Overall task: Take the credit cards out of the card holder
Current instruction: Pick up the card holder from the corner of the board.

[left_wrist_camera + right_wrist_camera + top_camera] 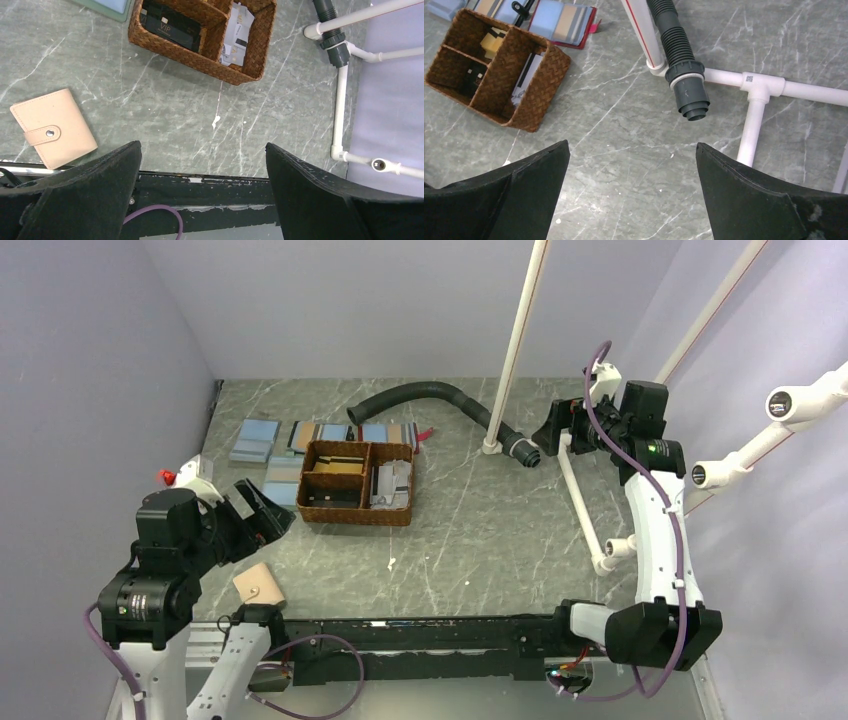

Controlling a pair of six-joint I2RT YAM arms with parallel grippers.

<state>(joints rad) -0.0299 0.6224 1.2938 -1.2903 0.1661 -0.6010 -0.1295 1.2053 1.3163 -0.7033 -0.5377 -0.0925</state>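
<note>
The card holder (53,128) is being shown closed and flat, tan face up, at the counter's (165,115) near left edge. It is nearly square and set askew, its snap strap pointing rightward in the left wrist view. It is lying outside the left hand (202,150), beside its left finger; this and the right hand (631,145) are being held wide open, gripping nothing.
</note>
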